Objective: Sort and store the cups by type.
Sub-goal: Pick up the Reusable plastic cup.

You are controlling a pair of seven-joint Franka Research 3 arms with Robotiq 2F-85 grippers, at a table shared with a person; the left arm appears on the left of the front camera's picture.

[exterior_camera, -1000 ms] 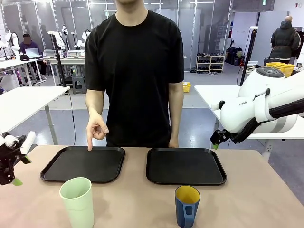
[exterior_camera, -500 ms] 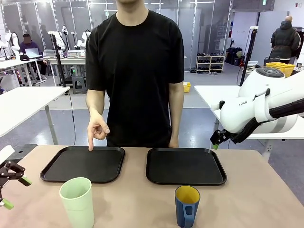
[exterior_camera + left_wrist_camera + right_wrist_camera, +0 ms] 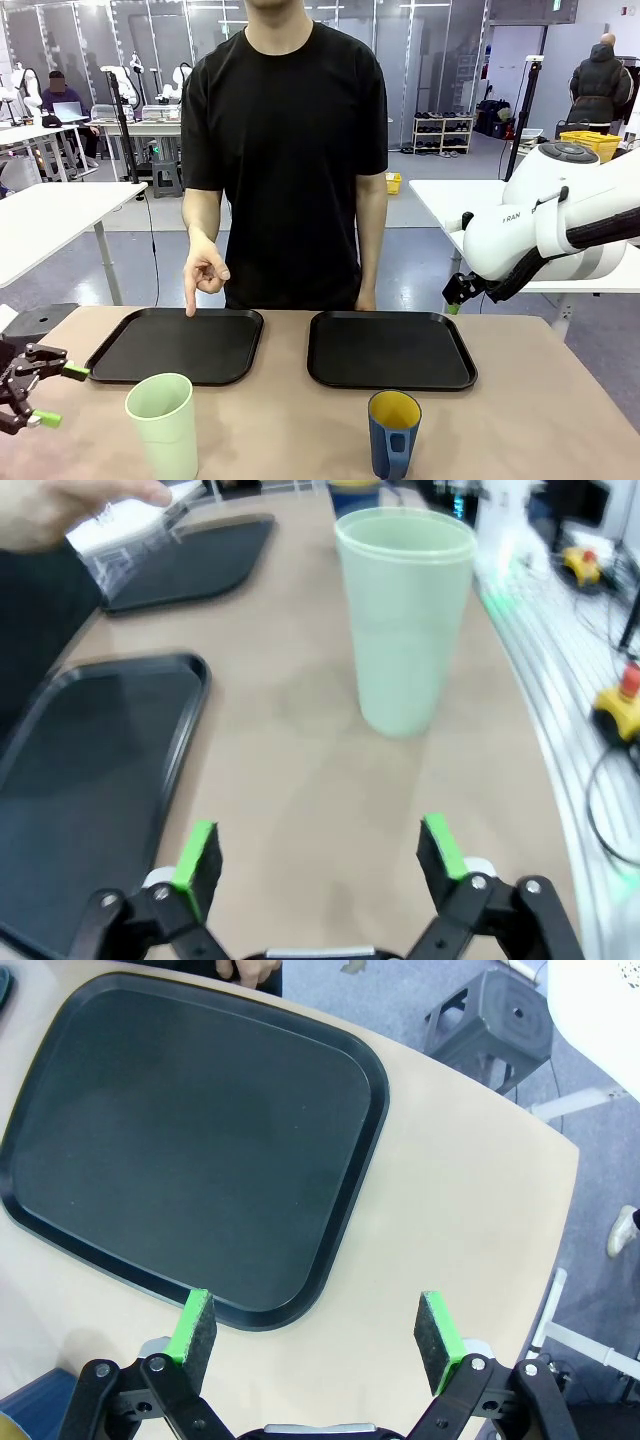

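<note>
I'm holding the left gripper (image 3: 318, 850) wide open, facing the green tumbler (image 3: 405, 620), which is standing near-left. The blue mug (image 3: 393, 432) is sitting near-right. The right gripper (image 3: 315, 1330) is hanging open by the right tray (image 3: 190, 1150). A hand (image 3: 203, 272) is pointing at the left tray (image 3: 175, 345).

Pale-green tumbler (image 3: 164, 423) upright, front left; dark-blue yellow-lined mug (image 3: 393, 432) upright, front right.

We count two cups on the table (image 3: 540, 420): one pale-green tumbler (image 3: 163, 425) and one dark-blue mug (image 3: 393, 433). We also count two black trays, the left tray (image 3: 175, 346) and the right tray (image 3: 390, 350), and one person (image 3: 285, 150).
</note>
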